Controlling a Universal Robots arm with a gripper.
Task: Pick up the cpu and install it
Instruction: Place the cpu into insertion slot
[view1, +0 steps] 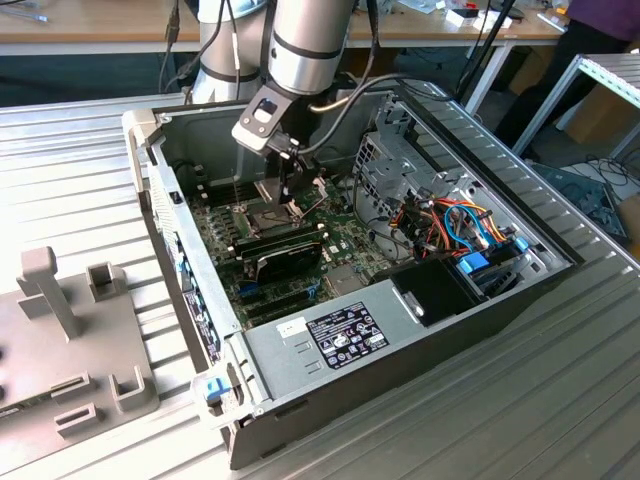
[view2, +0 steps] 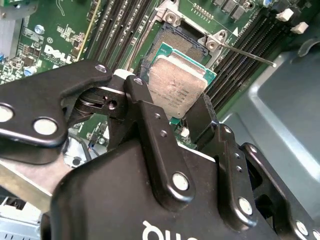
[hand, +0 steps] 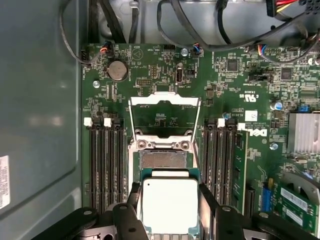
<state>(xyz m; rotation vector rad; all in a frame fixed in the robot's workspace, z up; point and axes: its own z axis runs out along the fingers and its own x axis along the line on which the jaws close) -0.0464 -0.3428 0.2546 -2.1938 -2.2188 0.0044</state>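
**Operator:** What has my end effector got?

**Spotter:** Your end effector (view2: 172, 107) is clamped on the cpu (view2: 177, 87). A black finger (view2: 145, 100) presses on each of two opposite edges, and the silvery top shows in both wrist views.

**Operator:** And where is the cpu?

**Spotter:** You hold it just beside the open socket (hand: 165, 160), not seated, with the hinged frame (hand: 164, 102) raised beyond. In the exterior view, the black module (view1: 285, 250) lies at 6 o'clock from your end effector, on the green motherboard (view1: 345, 250).
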